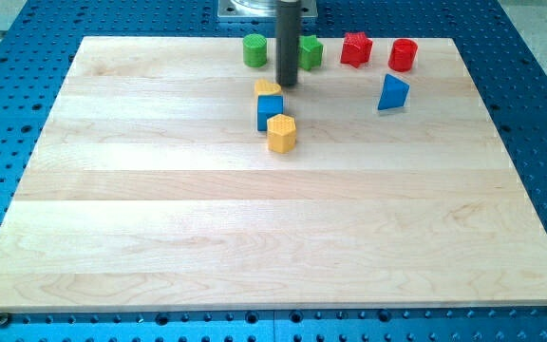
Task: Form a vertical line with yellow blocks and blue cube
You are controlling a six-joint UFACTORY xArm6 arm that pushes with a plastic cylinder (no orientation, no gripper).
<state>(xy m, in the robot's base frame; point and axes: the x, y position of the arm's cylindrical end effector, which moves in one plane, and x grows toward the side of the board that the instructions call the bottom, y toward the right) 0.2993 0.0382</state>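
Blocks lined up nr top.
My tip just above-right of yellow heart, blue cube, yellow hexagon.

Clutter sits only at the view's top of the surface.
Tip is wedged between green cylinder and green block, just above the yellow block/blue cube/yellow hexagon column; red blocks and blue wedge crowd the right.

Wooden board carries eight coloured blocks near its top.

two yellow blocks, two blue blocks, two green blocks, two red blocks
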